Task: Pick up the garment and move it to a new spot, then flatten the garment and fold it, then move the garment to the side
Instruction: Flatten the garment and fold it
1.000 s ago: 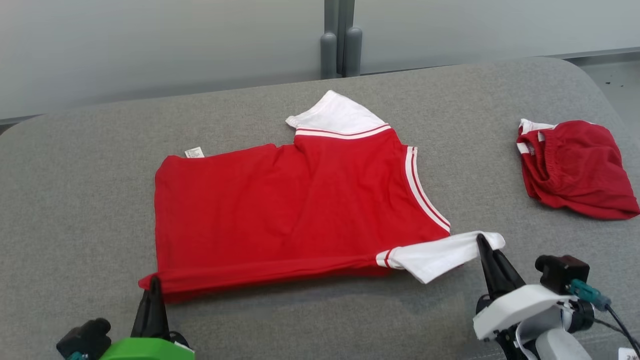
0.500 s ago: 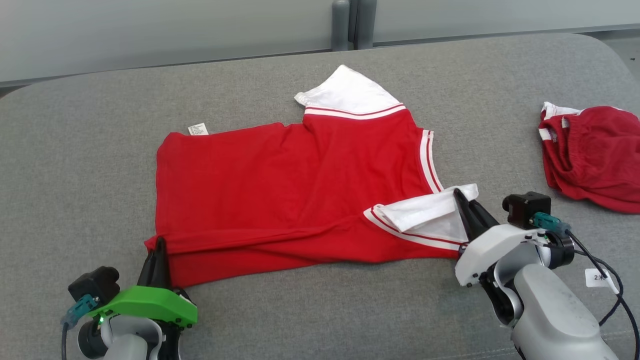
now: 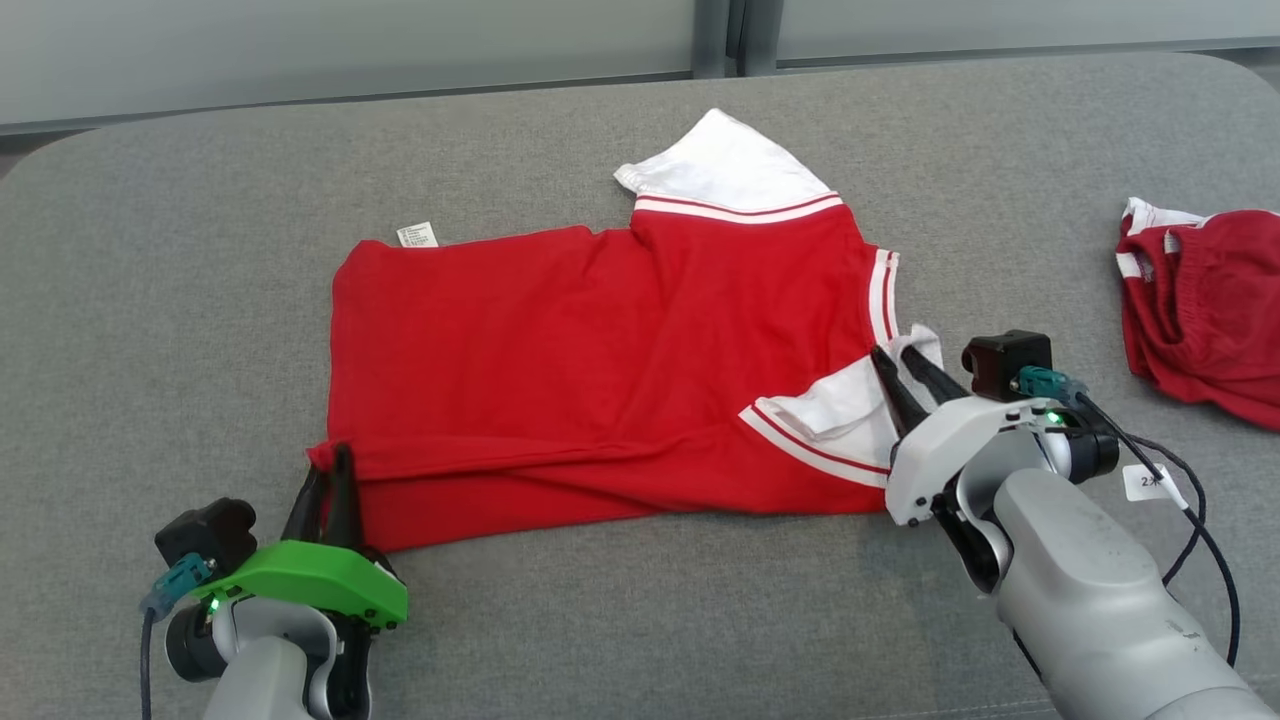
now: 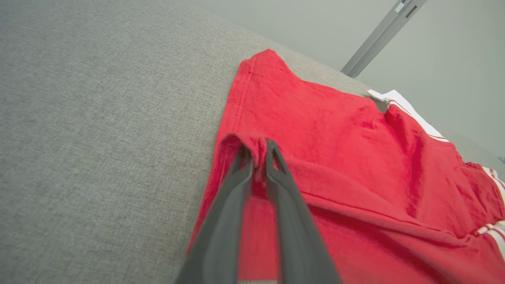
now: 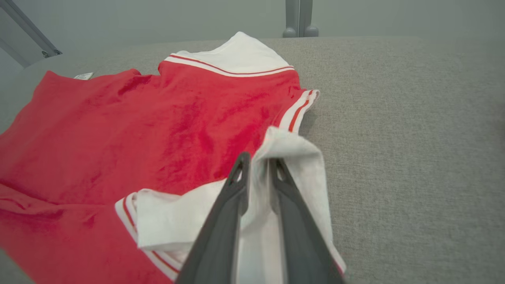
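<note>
Shirt (image 3: 600,370) looks light and limp; take it at edges: left gripper (image 3: 332,465) straddles the hem corner (image 4: 229,142), right gripper (image 3: 892,350), barely parted, straddles the sleeve (image 3: 835,405), hold uncertain.

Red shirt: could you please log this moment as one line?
phase: folding | left pincer: slightly open around red shirt hem | right pincer: around white sleeve, grip unclear

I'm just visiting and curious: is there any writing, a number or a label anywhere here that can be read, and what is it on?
"2", then a mark too blurred to read: on the small white tag dangling beside the right arm.
Printed lines, too small to read: on the white care label sticking out at the far edge of the red shirt.
I can read no other text.
</note>
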`<state>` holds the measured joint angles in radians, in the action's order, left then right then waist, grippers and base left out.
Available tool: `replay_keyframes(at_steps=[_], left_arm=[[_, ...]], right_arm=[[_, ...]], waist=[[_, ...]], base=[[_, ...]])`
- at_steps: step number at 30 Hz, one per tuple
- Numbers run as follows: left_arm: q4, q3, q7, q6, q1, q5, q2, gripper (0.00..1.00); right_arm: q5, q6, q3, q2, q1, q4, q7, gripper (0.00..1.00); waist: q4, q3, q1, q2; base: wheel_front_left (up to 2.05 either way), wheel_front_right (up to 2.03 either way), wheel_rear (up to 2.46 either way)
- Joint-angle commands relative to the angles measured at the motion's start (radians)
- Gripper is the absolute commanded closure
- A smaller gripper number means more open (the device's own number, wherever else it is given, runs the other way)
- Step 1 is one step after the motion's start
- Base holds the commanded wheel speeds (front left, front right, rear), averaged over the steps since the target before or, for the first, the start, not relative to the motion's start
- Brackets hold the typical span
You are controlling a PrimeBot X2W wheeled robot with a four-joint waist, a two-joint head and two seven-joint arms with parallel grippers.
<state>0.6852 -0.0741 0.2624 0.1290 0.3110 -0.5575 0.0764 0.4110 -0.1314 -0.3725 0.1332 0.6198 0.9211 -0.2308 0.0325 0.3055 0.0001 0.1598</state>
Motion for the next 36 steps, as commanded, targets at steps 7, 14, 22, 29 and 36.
replay_keyframes(at_steps=[7, 14, 22, 29, 36], left_arm=[[-0.026, -0.006, 0.002, 0.002, 0.003, 0.024, 0.013, 0.0], [-0.071, 0.0, 0.002, 0.002, -0.026, 0.035, 0.021, 0.0], [-0.103, 0.029, 0.002, -0.016, -0.119, 0.037, 0.018, 0.0], [-0.086, 0.023, -0.035, -0.026, -0.207, -0.003, 0.0, 0.0], [-0.044, 0.014, -0.081, -0.03, -0.21, -0.061, -0.014, 0.0]], right_arm=[[0.015, 0.001, -0.015, -0.001, 0.058, 0.045, -0.034, 0.0], [0.004, 0.001, 0.036, 0.015, 0.036, -0.076, -0.035, 0.0], [-0.051, 0.001, 0.161, 0.013, -0.086, -0.252, -0.035, 0.0], [-0.103, 0.001, 0.26, -0.009, -0.232, -0.402, -0.035, 0.0], [-0.134, 0.001, 0.288, -0.034, -0.322, -0.496, -0.035, 0.0]], waist=[[0.001, 0.002, -0.0001, 0.0001], [-0.01, -0.004, -0.0001, 0.0001], [-0.013, -0.04, -0.0001, 0.0001], [-0.014, -0.071, -0.0001, 0.0001], [-0.044, -0.069, -0.0001, 0.0001]], base=[[0.0, 0.0, 0.0], [0.0, 0.0, 0.0], [0.0, 0.0, 0.0], [0.0, 0.0, 0.0], [0.0, 0.0, 0.0]])
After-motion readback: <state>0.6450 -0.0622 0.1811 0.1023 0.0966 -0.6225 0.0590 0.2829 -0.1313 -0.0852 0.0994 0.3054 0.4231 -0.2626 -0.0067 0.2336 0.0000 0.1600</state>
